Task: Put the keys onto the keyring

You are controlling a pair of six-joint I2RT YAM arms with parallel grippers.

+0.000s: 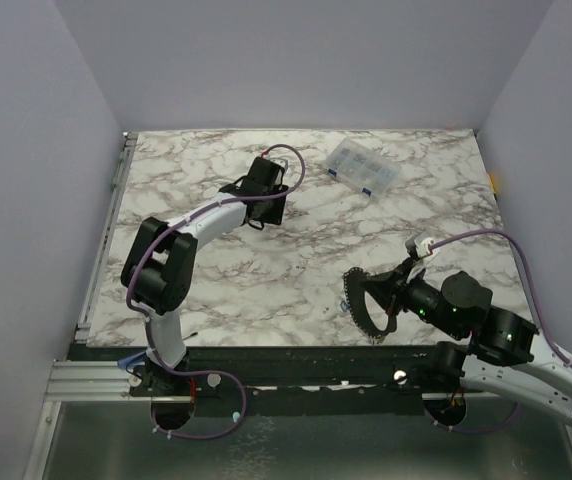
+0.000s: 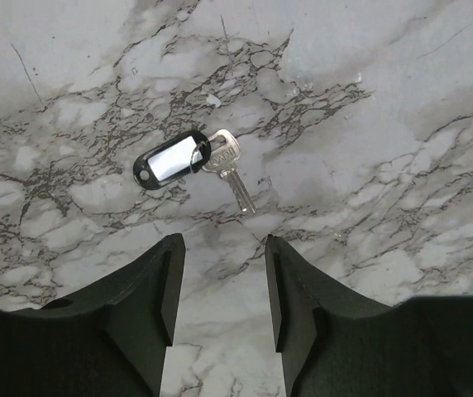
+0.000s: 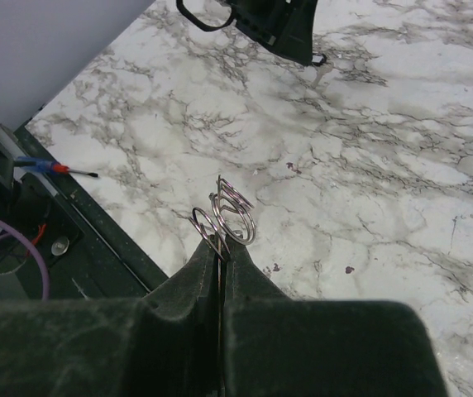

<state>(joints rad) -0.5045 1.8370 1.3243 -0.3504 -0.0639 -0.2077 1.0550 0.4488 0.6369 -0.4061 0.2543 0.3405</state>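
Observation:
A silver key (image 2: 231, 172) joined to a black-rimmed oval tag (image 2: 172, 160) lies flat on the marble, just ahead of my left gripper (image 2: 222, 241). That gripper is open, with only bare table between its fingers (image 2: 167, 281). From above, the left gripper (image 1: 264, 210) hovers over the tag (image 1: 255, 224) at mid-table. My right gripper (image 3: 224, 246) is shut on the thin wire of the keyring (image 3: 220, 222), held edge-on, and small metal loops (image 3: 238, 217) stick up at its fingertips. In the top view the keyring (image 1: 354, 312) shows as a dark hoop at the right gripper (image 1: 376, 298).
A clear plastic compartment box (image 1: 363, 167) sits at the back right of the marble table (image 1: 296, 270). A red-and-blue screwdriver (image 3: 54, 168) rests on the black rail at the near left edge. Grey walls enclose the table on three sides.

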